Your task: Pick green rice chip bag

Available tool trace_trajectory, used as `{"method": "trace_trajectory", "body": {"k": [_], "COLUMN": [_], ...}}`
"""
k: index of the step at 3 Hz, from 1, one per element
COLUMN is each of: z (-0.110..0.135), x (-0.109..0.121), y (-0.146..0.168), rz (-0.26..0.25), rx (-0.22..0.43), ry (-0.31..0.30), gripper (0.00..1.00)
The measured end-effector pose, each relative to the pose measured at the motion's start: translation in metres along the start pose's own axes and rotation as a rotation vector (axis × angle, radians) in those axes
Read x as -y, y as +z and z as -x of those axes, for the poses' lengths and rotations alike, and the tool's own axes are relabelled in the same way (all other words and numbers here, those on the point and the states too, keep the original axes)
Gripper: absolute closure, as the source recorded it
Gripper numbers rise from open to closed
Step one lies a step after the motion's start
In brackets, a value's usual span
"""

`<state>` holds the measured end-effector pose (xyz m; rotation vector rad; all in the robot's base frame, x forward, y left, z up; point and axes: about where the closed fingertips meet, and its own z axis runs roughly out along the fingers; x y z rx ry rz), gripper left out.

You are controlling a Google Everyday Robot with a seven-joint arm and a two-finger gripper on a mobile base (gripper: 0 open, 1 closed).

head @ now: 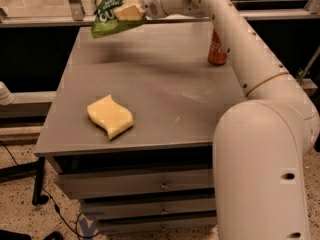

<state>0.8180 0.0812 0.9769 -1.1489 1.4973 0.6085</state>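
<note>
Gripper [131,11] clamped on green rice chip bag [106,11]; bag held aloft over far-left corner of table [165,84], clear of surface. Lift step judged in hand. Next: firm grasp required, slip to be avoided.

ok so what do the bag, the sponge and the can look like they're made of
Green rice chip bag, held off the table by the gripper at top left: thin plastic film, likely; crinkled, slight sheen. Yellow sponge: soft foam, matte, wavy-cut. Red soda can: probably metal, printed shiny wall.
</note>
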Motion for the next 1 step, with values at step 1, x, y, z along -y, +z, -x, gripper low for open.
{"method": "trace_trajectory", "body": {"k": [1], "z": [0.0096], "x": [0.0028], "y": [-0.0034], "rz": [-0.002], "rx": [0.023], "ry": [0.001], "gripper": [1.0]}}
